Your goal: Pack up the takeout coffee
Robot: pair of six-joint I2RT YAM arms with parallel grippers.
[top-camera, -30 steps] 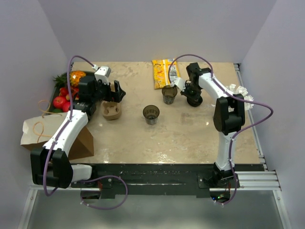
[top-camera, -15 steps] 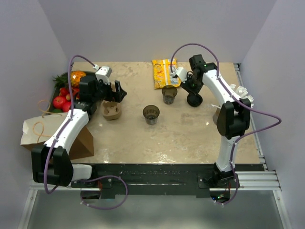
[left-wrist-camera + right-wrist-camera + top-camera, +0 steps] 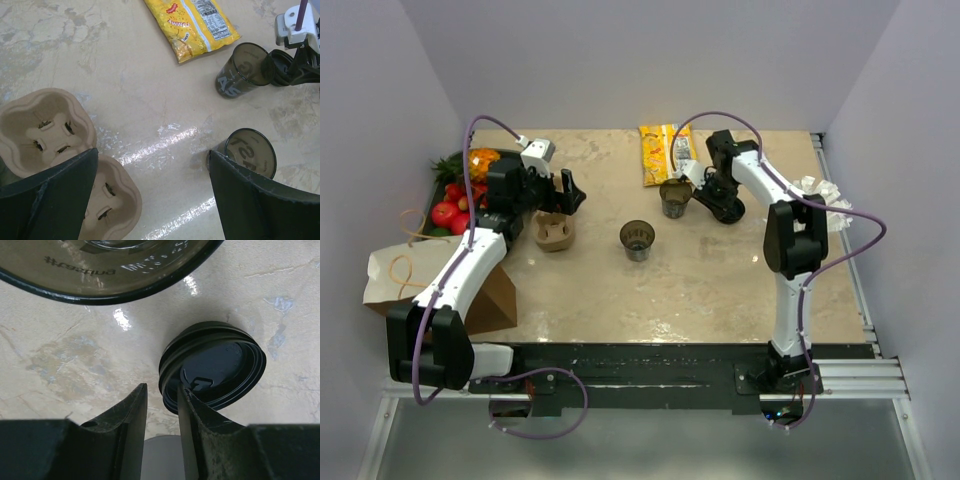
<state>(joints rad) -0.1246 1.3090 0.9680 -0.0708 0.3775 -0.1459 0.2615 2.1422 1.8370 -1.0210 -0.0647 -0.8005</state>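
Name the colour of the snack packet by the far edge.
The snack packet is yellow with a white label panel; best seen in the left wrist view.

Pale lilac walls (image 3: pixel 650 60) enclose a glossy beige marble-patterned table (image 3: pixel 720 290).

Blk lid (image 3: pixel 212 365), yellow snack bag (image 3: pixel 192 22), tan cup tray (image 3: pixel 45 132).
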